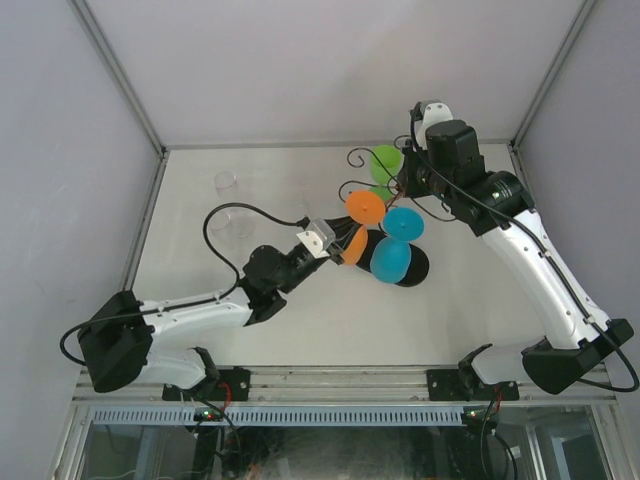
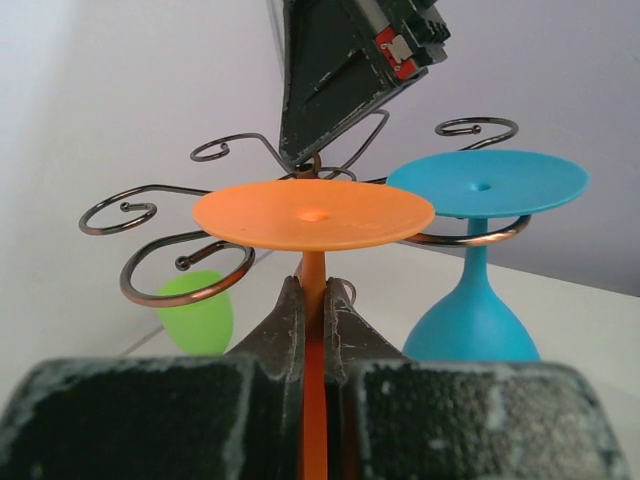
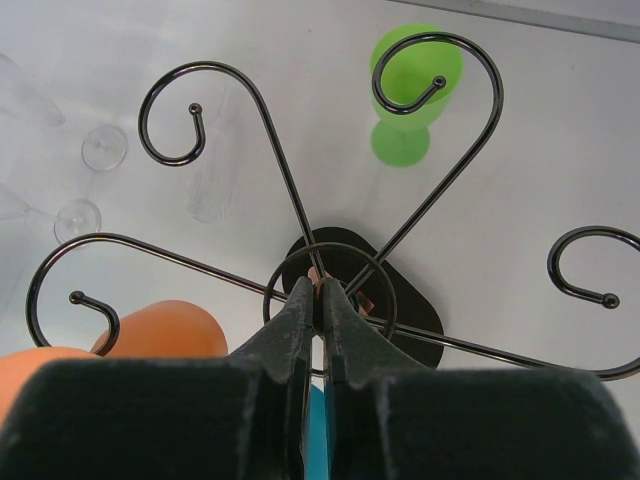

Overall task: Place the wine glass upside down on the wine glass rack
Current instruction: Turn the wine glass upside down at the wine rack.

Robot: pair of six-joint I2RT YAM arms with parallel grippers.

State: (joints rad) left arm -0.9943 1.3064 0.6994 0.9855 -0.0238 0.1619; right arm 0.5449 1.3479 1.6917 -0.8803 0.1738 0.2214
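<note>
Left of the wine glass rack (image 3: 405, 305), the left gripper (image 2: 312, 320) is clamped tight on the stem of the orange wine glass (image 2: 312, 214). The glass is inverted, foot disc up, level with the rack's scroll arms on its near-left side. Whether the stem sits inside a scroll I cannot tell. To do this well, slide the stem fully into the curl and lower the foot flat onto the wire before letting go, clear of the blue glass (image 2: 470, 320) hanging just right. At the rack's top, the right gripper (image 3: 318, 300) is pinched shut on the central stem, steadying it.
</note>
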